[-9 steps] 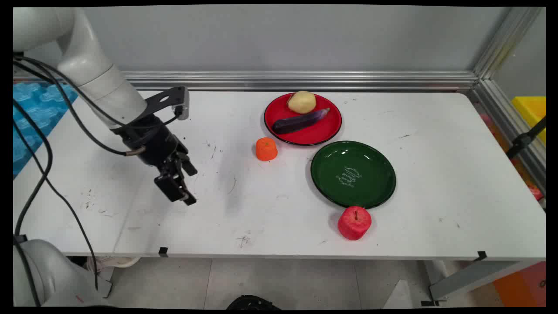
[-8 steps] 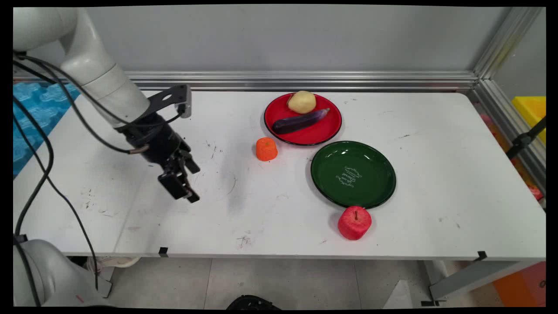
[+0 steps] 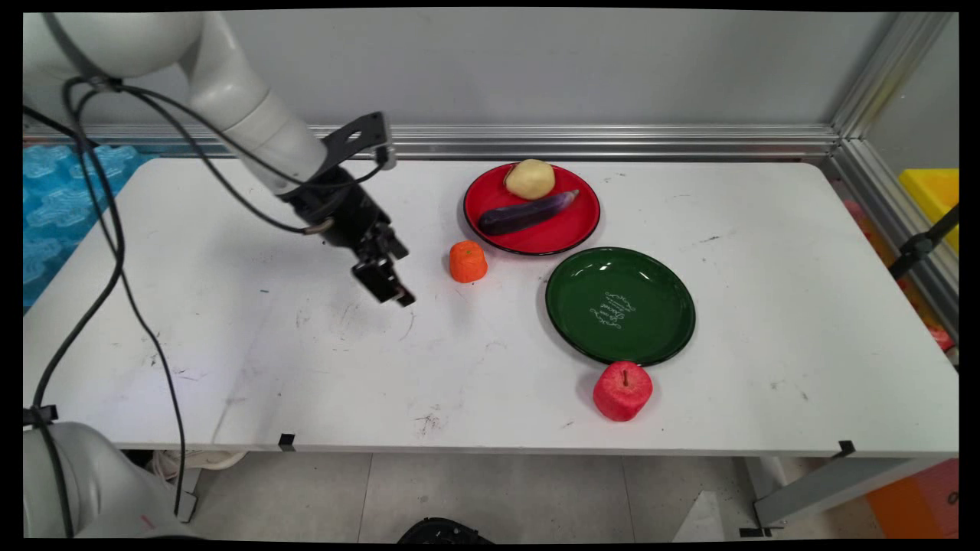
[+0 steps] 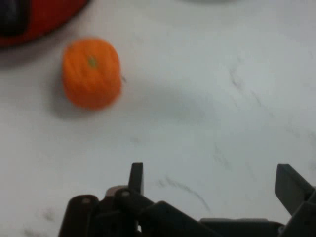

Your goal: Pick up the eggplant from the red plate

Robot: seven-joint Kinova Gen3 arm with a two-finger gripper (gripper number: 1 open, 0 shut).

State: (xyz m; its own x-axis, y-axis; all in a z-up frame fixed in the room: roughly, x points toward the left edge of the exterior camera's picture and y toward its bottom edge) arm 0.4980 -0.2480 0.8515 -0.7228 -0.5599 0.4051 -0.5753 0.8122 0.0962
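My black gripper (image 3: 397, 294) hangs low over the white table (image 3: 230, 306), a short way left of a small orange (image 3: 468, 261) and tilted toward it. In the hand view the gripper (image 4: 212, 180) is open, its two fingers (image 4: 136, 175) wide apart with only bare table between them. There the orange (image 4: 92, 72) lies ahead and to the upper left, apart from the gripper. Just beyond it shows the edge of a red plate (image 4: 44, 15).
The red plate (image 3: 574, 228) at the back holds a potato (image 3: 530, 178) and a dark eggplant (image 3: 527, 213). A green plate (image 3: 570, 279) sits right of the orange, with a red apple (image 3: 622, 391) at its near rim. Black cables (image 3: 115, 252) hang at the left.
The arm has swung right and toward the back of the table, bringing the gripper from the near left to just beside the orange. Nothing on the table has moved.
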